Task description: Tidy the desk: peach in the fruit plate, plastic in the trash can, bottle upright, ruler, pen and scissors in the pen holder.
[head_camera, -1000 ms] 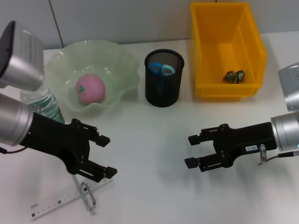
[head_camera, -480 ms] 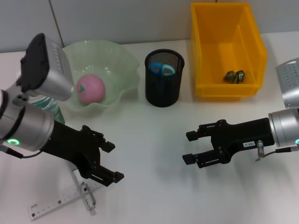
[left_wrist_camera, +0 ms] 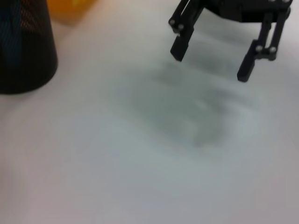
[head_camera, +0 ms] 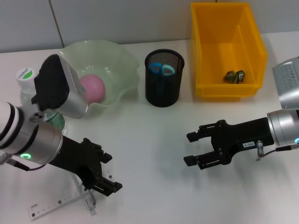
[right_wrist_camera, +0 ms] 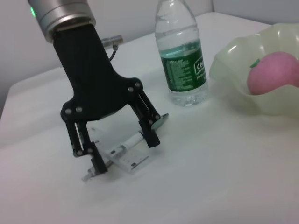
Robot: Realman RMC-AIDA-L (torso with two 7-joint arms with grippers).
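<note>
While the left gripper [head_camera: 103, 174] hangs spread just above the pen [head_camera: 87, 198] and ruler [head_camera: 56, 202] at the near left of the desk [head_camera: 154, 140], the bottle [head_camera: 29, 86] already stands upright behind its arm, close to the elbow. In the right wrist view the left gripper's fingers [right_wrist_camera: 148, 133] are lined up along the pen [right_wrist_camera: 122, 148], which lies across the ruler [right_wrist_camera: 133, 161], so a close here could, I judge, slide along the pen without gripping it, or skid the pen sideways off the slick ruler; a tilted pen would then catch on the holder's rim. A wide swing of the arm could also knock the bottle over. Next along, the peach [head_camera: 92, 87] sits in the plate [head_camera: 117, 60], and the holder [head_camera: 164, 78] already has the scissors [head_camera: 161, 69], blue handles up. Lowering a long ruler there could jam against them. To the right, the bin [head_camera: 227, 49] holds what looks like the crumpled plastic [head_camera: 235, 76]. The right gripper [head_camera: 192, 148] hovers spread and empty over bare desk at centre right, near enough the route to the holder that the arms might cross.
</note>
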